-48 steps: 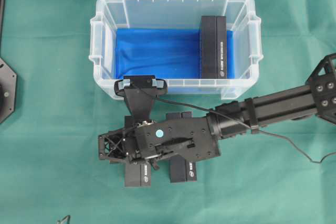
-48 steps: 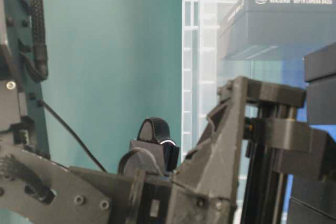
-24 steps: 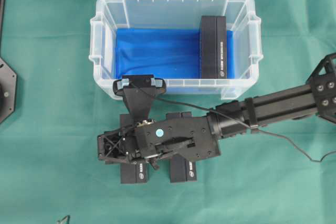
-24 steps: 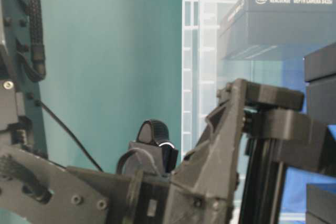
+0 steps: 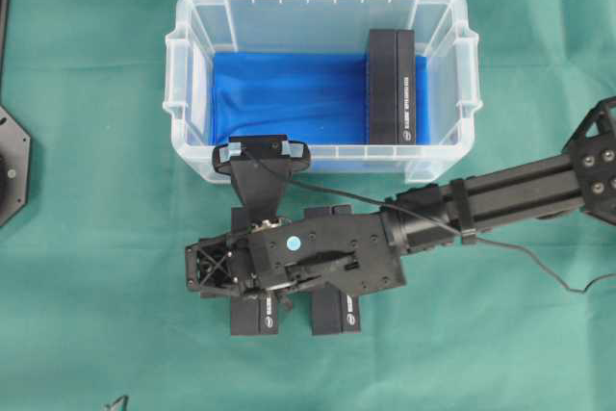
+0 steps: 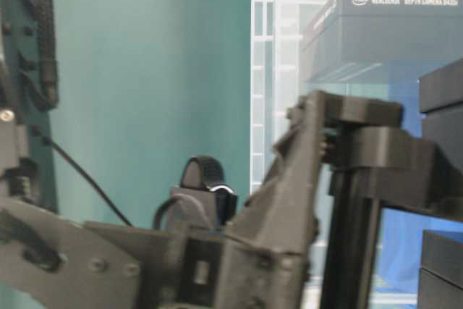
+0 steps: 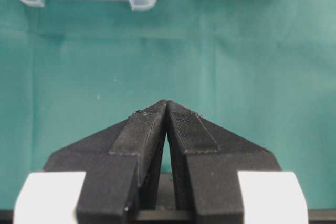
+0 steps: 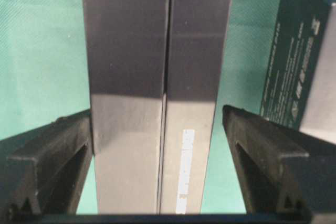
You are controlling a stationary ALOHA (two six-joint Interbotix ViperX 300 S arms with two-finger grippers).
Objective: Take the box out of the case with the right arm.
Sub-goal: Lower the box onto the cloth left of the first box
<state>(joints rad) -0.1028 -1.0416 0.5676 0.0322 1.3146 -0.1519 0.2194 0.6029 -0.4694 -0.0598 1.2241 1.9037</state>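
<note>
The case [image 5: 183, 74], a clear tub lined in blue, holds one black box [image 5: 391, 84] upright at its right end; through the wall that box shows as well [image 6: 383, 34]. In front of the case, a second black box [image 5: 254, 315] lies on the green cloth under my right gripper [image 5: 252, 276]. In the right wrist view this box [image 8: 155, 93] stands between the spread jaws of the right gripper [image 8: 157, 145], with green cloth showing between it and the right finger [image 8: 262, 156]. My left gripper [image 7: 167, 103] is shut, empty, over bare cloth.
A third black box [image 5: 336, 310] lies on the cloth just right of the one between the jaws, also seen in the right wrist view [image 8: 302, 61]. The right arm's beam [image 5: 510, 194] stretches in from the right, trailing a cable. A black base [image 5: 12, 166] sits at the left edge.
The right jaws have spread wider around the box on the cloth. The gripper has shifted slightly to the right. The box stays on the cloth.
</note>
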